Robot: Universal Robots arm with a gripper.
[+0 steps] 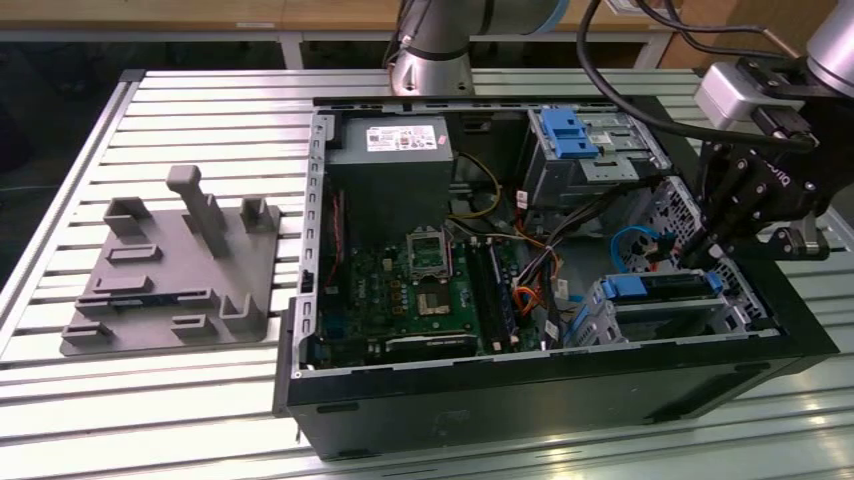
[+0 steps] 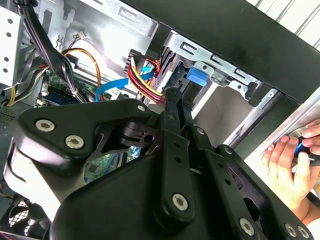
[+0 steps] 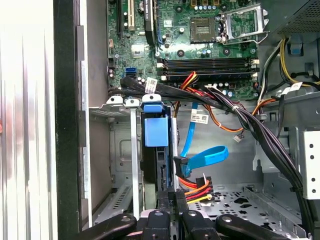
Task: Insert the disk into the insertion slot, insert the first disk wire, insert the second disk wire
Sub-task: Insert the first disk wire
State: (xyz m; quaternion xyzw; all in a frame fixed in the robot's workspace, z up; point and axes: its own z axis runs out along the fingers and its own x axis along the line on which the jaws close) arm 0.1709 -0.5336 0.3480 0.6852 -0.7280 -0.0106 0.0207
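**Disk in slot, claw at the wires**

You will find the disk [image 1: 661,285] sitting in the insertion slot [image 1: 667,320], inside the computer case [image 1: 534,400] toward the exterior view's right, with its blue carrier end showing. Your claw [image 3: 170,196] reaches in just beside it, fingers drawn together at the end of the red-and-yellow wire bundle [image 3: 197,187]. Whether they pinch its plug cannot be told. A blue cable [image 3: 207,157] curls nearby.

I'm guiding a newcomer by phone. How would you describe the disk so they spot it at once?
Find the open black computer case and go to its near corner at the exterior view's right, where the silver insertion slot sits. The disk lies in it, by the pincer; its black body with a short blue piece at each end differs from the blue latch on the far drive cage.
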